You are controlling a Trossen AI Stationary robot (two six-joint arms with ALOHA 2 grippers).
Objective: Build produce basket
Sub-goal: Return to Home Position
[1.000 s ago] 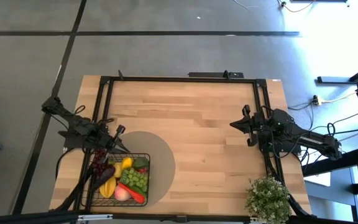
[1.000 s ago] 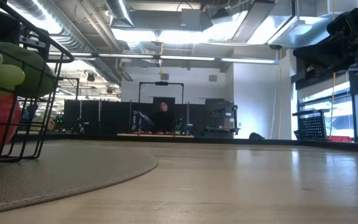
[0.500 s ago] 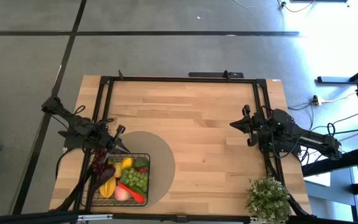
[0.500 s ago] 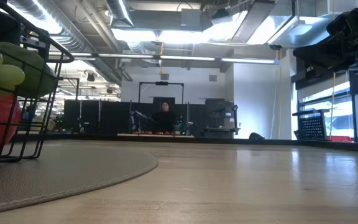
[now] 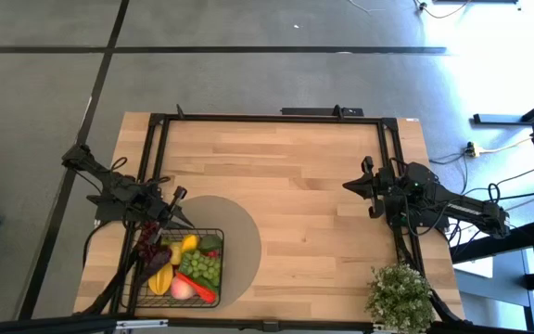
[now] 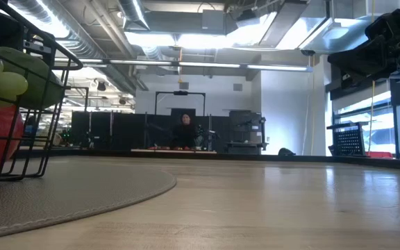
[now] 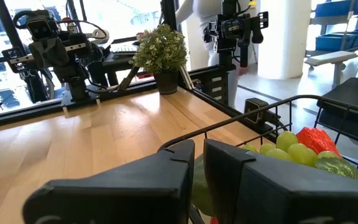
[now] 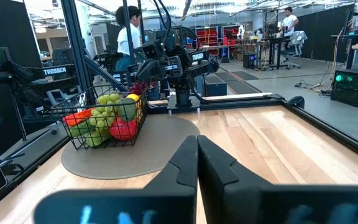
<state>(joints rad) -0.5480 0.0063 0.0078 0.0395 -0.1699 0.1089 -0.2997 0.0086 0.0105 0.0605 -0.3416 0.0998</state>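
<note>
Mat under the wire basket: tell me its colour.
The mat is greyish tan; the right wrist view shows it best.

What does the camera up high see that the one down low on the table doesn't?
Only the high view shows the whole table and the potted plant. Only the low view shows the room behind: ceiling lights and a person far off. Both show the basket, its green grapes and the round mat under it.
</note>
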